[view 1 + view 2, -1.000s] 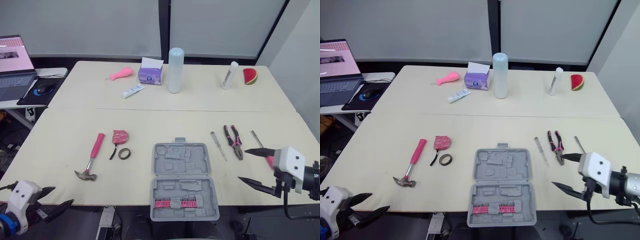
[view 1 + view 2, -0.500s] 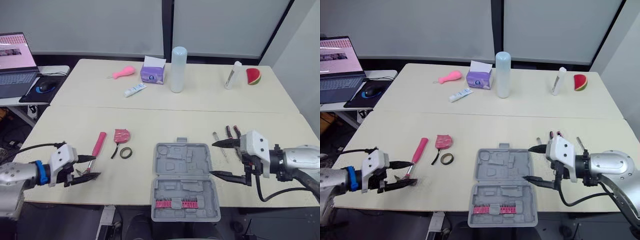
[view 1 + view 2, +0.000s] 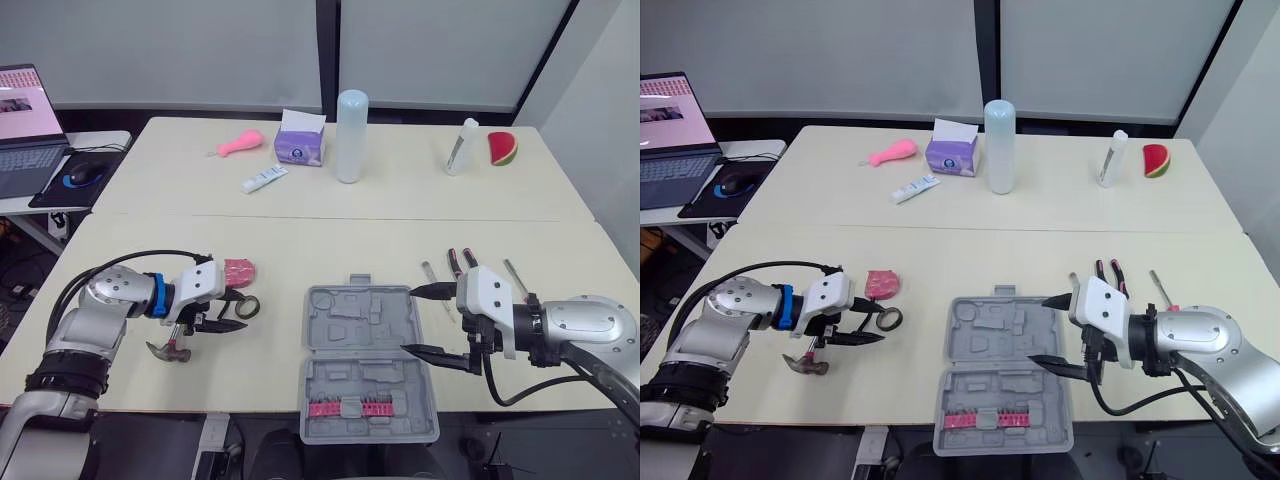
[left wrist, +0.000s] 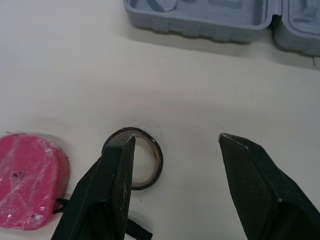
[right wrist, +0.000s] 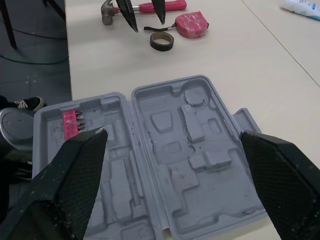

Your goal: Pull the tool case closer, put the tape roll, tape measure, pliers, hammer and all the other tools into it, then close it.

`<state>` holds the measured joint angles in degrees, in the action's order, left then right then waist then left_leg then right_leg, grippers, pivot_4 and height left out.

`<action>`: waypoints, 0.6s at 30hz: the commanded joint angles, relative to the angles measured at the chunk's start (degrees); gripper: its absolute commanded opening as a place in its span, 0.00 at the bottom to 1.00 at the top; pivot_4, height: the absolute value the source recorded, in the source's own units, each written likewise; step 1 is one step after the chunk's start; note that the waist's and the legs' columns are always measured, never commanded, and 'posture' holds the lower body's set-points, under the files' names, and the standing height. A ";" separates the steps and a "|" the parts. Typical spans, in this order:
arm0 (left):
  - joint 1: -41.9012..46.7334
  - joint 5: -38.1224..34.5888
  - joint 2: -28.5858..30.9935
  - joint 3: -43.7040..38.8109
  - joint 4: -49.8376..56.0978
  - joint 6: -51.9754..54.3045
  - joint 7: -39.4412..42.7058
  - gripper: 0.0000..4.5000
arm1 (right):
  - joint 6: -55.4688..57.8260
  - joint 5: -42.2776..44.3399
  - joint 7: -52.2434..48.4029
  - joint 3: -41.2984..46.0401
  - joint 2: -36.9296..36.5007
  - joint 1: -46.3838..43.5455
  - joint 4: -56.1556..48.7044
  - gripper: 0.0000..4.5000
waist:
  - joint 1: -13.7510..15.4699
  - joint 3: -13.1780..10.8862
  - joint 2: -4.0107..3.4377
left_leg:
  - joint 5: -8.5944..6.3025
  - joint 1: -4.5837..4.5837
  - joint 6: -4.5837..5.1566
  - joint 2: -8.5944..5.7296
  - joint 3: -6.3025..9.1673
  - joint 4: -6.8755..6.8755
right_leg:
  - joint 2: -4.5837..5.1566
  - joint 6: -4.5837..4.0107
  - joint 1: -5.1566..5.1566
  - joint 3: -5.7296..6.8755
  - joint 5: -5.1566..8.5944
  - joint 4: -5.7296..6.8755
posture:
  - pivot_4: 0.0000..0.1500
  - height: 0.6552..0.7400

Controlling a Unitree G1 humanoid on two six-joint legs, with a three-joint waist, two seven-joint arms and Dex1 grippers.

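So, the grey moulded-plastic tool case point(image 3: 345, 310) lies open at the table's near edge. Left of it the tape roll point(image 4: 158, 160), a thin black ring, sits beside the pink tape measure point(image 3: 239, 271). My left gripper point(image 4: 176, 139) hangs spread over that ring, empty. My right gripper point(image 3: 406, 320) gapes wide at the case's right side.

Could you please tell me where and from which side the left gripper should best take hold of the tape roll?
From above: the tape roll lies flat on the table, hole up, so I would put one finger in the hole and one outside, pinching the ring's wall. Choose the side away from the tape measure, which lies close by.
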<state>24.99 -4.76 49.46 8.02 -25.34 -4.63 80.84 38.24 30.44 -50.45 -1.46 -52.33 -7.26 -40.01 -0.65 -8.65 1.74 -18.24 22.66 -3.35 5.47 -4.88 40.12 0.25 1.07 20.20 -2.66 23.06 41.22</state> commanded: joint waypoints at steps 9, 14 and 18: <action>3.92 7.00 -3.36 4.09 -5.41 -2.53 -4.09 0.60 | 0.62 0.22 0.92 -0.59 0.82 -0.77 -2.04 1.00 | 0.08 0.00 0.00 | 0.00 0.19 0.02 0.04 0.16 0.38 | 0.05 -0.01 0.03 0.06 0.00 0.16 | 1.00 0.62; 5.01 9.06 -4.35 4.60 -6.94 -2.08 -6.82 0.52 | 0.55 0.32 0.52 -0.19 0.49 -0.45 -2.00 1.00 | 0.09 0.00 0.00 | -0.01 0.21 0.02 0.04 0.21 0.54 | 0.05 0.00 0.03 0.07 0.00 0.32 | 1.00 0.62; 5.53 9.83 -5.37 4.90 -6.80 -1.44 -8.33 0.27 | 0.77 0.51 0.85 0.01 0.67 -0.36 -2.37 1.00 | 0.14 0.00 0.00 | -0.01 0.22 0.02 0.04 0.21 0.59 | 0.05 -0.01 0.03 0.07 0.00 0.38 | 1.00 0.62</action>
<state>29.81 4.82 44.42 12.84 -32.49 -6.40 73.13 39.23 30.43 -49.73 -2.55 -51.47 -7.47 -40.32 -0.51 -8.65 1.74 -18.25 22.88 -3.33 5.51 -4.67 40.72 0.29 1.07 20.23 -2.60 23.06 41.63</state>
